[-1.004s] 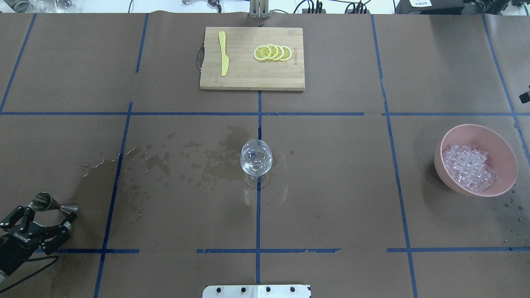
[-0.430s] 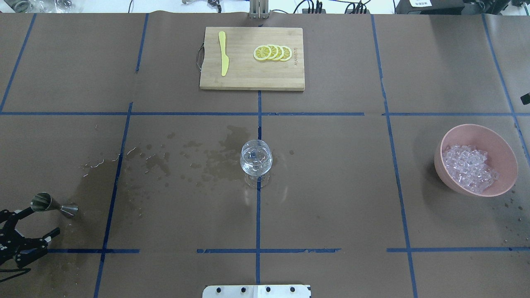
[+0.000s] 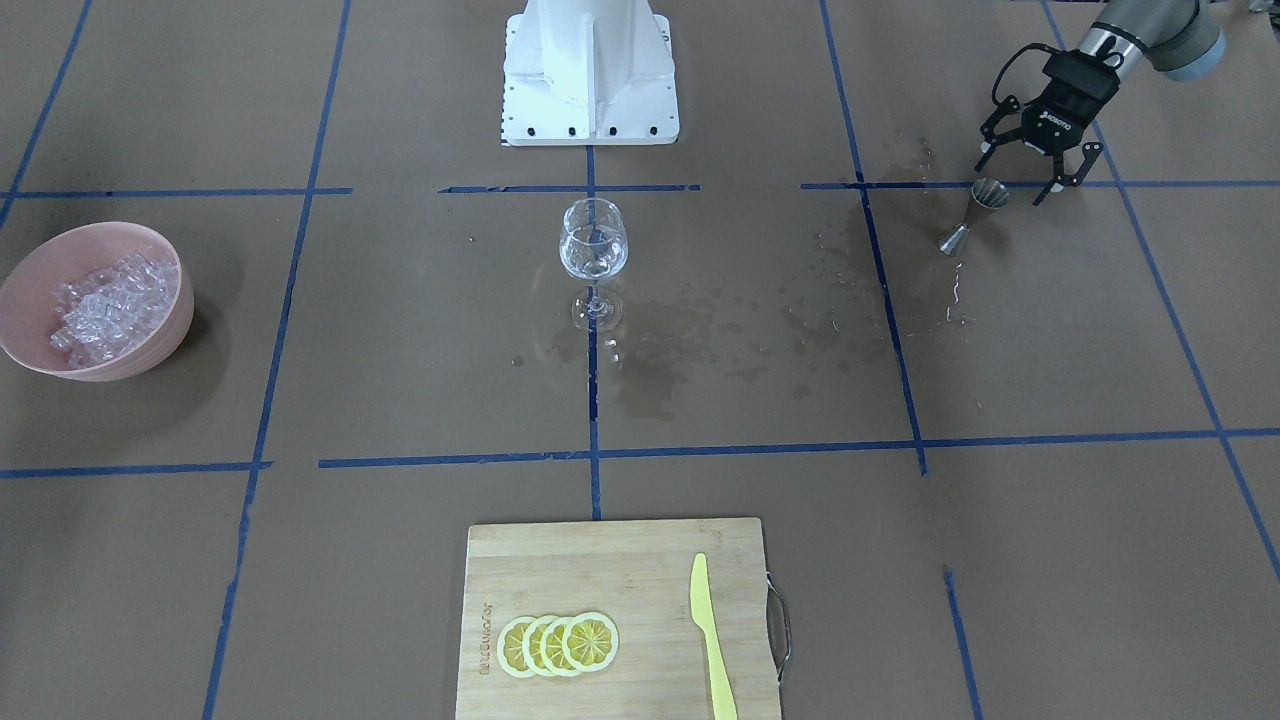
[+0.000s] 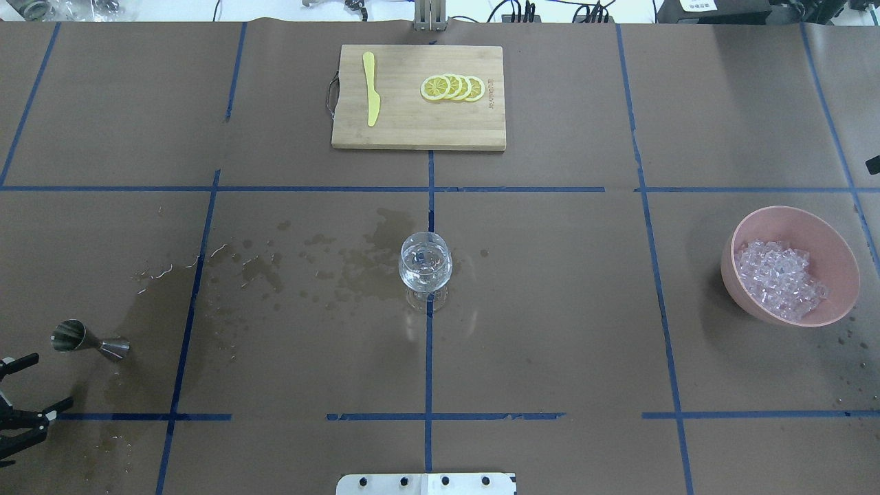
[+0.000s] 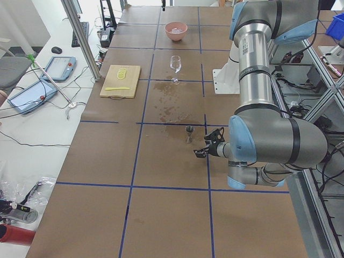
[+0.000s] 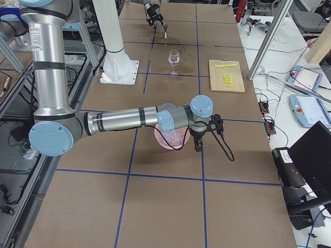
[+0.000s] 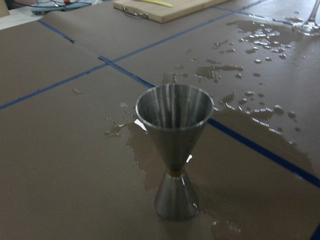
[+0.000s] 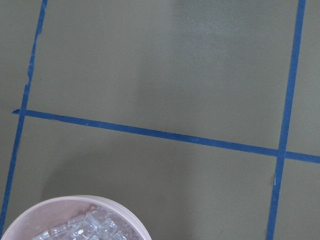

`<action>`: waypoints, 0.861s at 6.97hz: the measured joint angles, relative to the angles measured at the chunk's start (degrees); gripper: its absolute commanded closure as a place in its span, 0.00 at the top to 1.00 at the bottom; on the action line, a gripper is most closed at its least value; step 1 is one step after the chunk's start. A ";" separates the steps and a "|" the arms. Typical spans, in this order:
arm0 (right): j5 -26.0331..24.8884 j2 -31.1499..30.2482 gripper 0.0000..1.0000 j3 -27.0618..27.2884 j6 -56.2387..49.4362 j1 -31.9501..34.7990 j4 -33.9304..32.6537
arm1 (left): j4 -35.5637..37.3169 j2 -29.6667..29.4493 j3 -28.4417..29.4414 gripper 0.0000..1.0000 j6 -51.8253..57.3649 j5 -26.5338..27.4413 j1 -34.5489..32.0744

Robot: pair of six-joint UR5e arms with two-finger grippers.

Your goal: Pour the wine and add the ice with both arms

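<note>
A clear stemmed wine glass (image 4: 425, 265) stands at the table's middle with a little colourless wine (image 3: 592, 262) in it. A steel jigger (image 4: 89, 342) stands upright on a wet patch at the left, and it fills the left wrist view (image 7: 175, 145). My left gripper (image 3: 1012, 183) is open and empty, just to the near left of the jigger and apart from it; it also shows at the overhead view's left edge (image 4: 49, 379). The ice (image 4: 780, 278) lies heaped in a pink bowl (image 4: 790, 213). My right gripper (image 6: 199, 144) hangs beside the bowl; it is open.
A wooden cutting board (image 4: 412, 130) at the far middle carries lemon slices (image 4: 454, 88) and a yellow knife (image 4: 371, 89). Spilled liquid (image 4: 344, 265) spreads from the glass to the jigger. The white base block (image 3: 590, 70) stands at the robot's side.
My left gripper has drawn back from around the jigger toward the table's left near corner. The jigger stays standing in place. Glass and bowl have not moved.
</note>
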 measured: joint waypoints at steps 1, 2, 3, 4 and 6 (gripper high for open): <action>-0.01 0.00 1.00 0.19 0.14 -0.01 0.00 | -0.04 2.47 0.04 1.00 0.47 -2.59 -0.84; -0.05 0.04 1.00 0.36 0.47 -0.05 0.02 | -0.06 4.00 0.06 1.00 0.65 -5.97 -3.80; -0.08 0.11 1.00 0.63 1.20 -0.07 0.06 | 0.14 4.12 0.16 1.00 0.79 -12.13 -9.78; -0.08 0.23 1.00 1.09 2.02 -0.11 0.08 | 1.89 2.63 0.34 1.00 2.23 -21.66 -19.29; -0.08 0.52 1.00 1.99 3.30 -0.87 0.09 | 15.50 -7.62 0.32 1.00 11.62 -46.31 -48.04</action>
